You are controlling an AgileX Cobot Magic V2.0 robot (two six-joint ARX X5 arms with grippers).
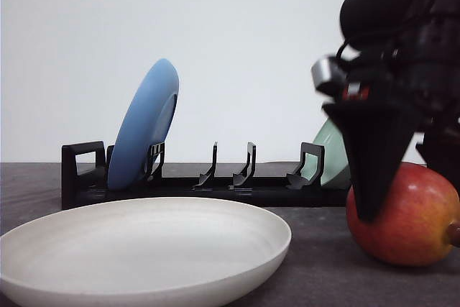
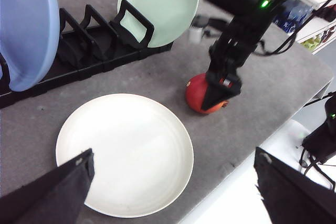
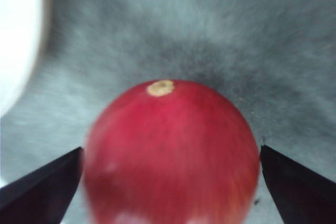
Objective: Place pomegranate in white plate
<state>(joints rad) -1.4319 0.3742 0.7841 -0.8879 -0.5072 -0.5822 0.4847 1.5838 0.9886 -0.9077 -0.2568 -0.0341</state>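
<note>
The pomegranate (image 1: 411,224) rests on the dark grey table, right of the white plate (image 1: 144,249). My right gripper (image 1: 408,192) stands open around the fruit, one black finger (image 1: 372,163) down its left side. Seen from the right wrist, the red pomegranate (image 3: 168,145) with its pale crown nub sits between the two fingertips of the right gripper (image 3: 171,149), with a thin gap on each side. The left wrist view has my left gripper (image 2: 172,153) open above the white plate (image 2: 126,150), and the pomegranate (image 2: 195,94) just beyond the plate's rim under the right gripper (image 2: 218,93).
A black dish rack (image 1: 215,188) runs behind the plate, holding a blue plate (image 1: 144,124) at its left end and a pale green plate (image 1: 330,152) at its right. The table edge (image 2: 252,150) lies close to the fruit. A small pale cup-like part sits on the right gripper.
</note>
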